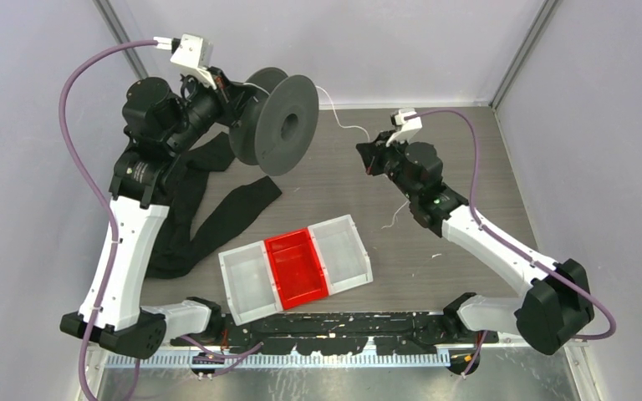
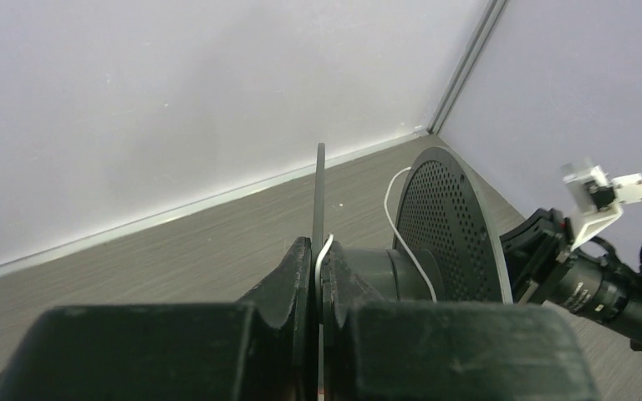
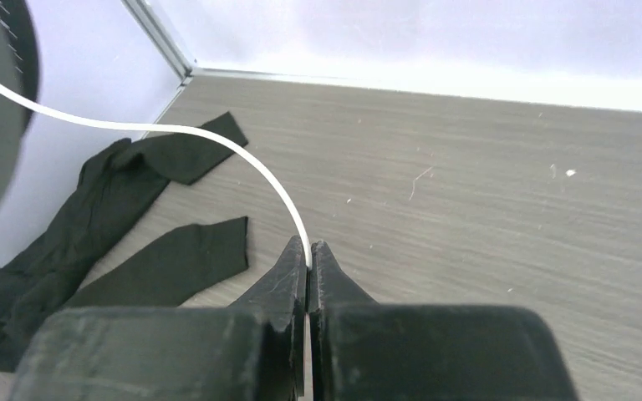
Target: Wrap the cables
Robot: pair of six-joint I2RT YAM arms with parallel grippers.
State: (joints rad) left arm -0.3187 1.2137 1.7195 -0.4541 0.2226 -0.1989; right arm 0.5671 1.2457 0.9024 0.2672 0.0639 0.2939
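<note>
A dark grey spool [image 1: 299, 98] hangs above the far left of the bench [image 1: 343, 196]. Its two round flanges stand on edge, and the open face of one is turned towards the right arm. The left arm's fingers [image 2: 303, 266] are squeezed together on the thin rim of the other flange, with that plate and the white cable between them. A short bend of white line sits right at their tips.

The thin white cable [image 1: 344, 125] leaves the spool's hub and sags in a loose curve through the air. It ends at the right arm's fingers [image 3: 299, 261], which are pinched fully closed on it. In the right wrist view the cable rises out of those fingertips and arcs up and to the left, towards the perforated flange at the picture's edge. So the free length runs from the right fingers up and leftward to the spool, and it is slack rather than tight.

The right arm has the loose cable and the left arm has the spool, with the cable pinched against its rim. Winding looks likely to depend on carrying that length around the hub, across its axis and between the flanges.

A further white strand [image 1: 393, 215] hangs in the air beside the right forearm. It is probably the trailing end, though the join is hidden.

A black cloth [image 1: 217, 209] and a three-part tray [image 1: 251, 251] lie well apart from the cable.
</note>
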